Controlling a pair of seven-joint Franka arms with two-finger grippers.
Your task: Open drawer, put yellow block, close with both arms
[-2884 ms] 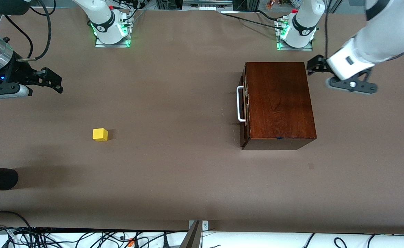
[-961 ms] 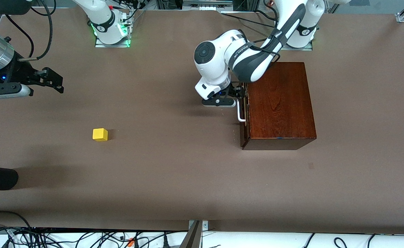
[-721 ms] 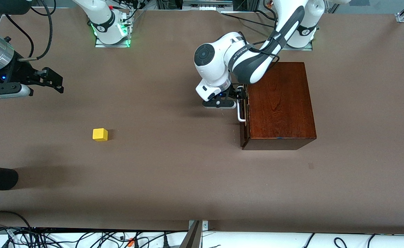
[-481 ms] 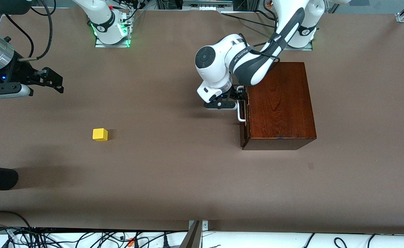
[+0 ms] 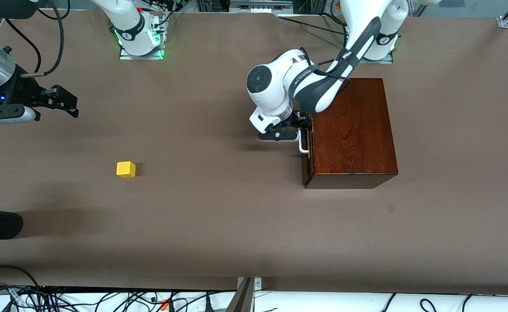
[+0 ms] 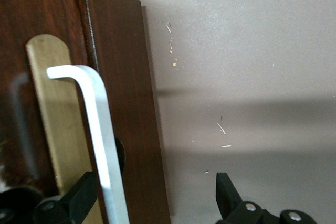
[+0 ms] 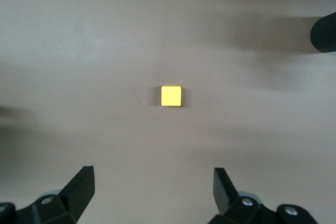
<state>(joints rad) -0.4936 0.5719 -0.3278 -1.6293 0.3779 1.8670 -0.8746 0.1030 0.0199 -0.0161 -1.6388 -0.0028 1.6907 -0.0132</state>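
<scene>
— Yellow block point(image 5: 126, 169), where does it sit?

— On the bare brown table point(image 5: 219, 216), toward the right arm's end, nearer to the front camera than the dark wooden box point(image 5: 351, 130) and well apart from it. Nothing touches it. The right wrist view shows the cube point(image 7: 170, 96) lying flat on the table, between and ahead of that gripper's two black fingertips point(image 7: 81, 182).

— And the right gripper?

— The right gripper point(image 5: 65, 103) waits in the air over the table's edge at the right arm's end, fingers spread wide and holding nothing.

— What about the drawer?

— The drawer point(image 5: 308, 143) is pushed in, its dark front flush with the box, the white bar handle point(image 5: 302, 145) standing out from that front. The box stands toward the left arm's end of the table.

— Where is the left gripper?

— The left gripper point(image 5: 300, 126) is at the handle, low in front of the drawer. In the left wrist view the fingers are spread wide: one fingertip point(image 6: 79, 195) sits close beside the white bar point(image 6: 100, 129), between it and the drawer front point(image 6: 123, 103); the other fingertip point(image 6: 226, 192) stands well clear over the table. Whether the near finger touches the bar cannot be told. The gripper has not pinched the handle.
</scene>
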